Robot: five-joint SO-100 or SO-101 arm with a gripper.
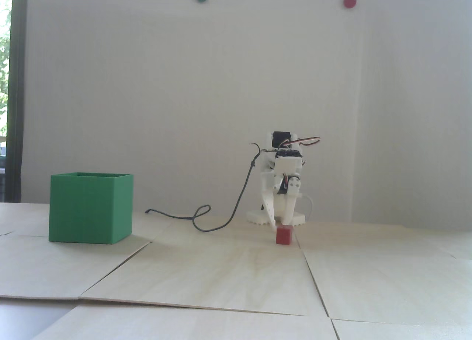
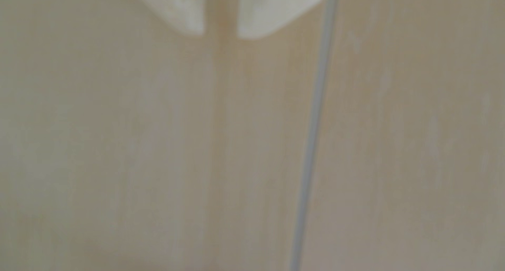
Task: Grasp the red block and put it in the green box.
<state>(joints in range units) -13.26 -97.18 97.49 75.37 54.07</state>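
The red block (image 1: pixel 284 235) is a small cube on the wooden table, right of centre in the fixed view. My white gripper (image 1: pixel 281 223) points down right behind and above it, with its fingertips near the block's top edge. In the wrist view the gripper (image 2: pixel 220 34) shows at the top as two blurred white fingertips (image 2: pixel 188 17) with a narrow gap and only bare wood between them. The block does not show in that view. The green box (image 1: pixel 90 207) stands open-topped at the left, far from the gripper.
A dark cable (image 1: pixel 206 218) loops across the table between the box and the arm's base. The table is made of light wood panels with seams (image 2: pixel 314 137). A white wall stands behind, with round magnets (image 1: pixel 349 1) high up.
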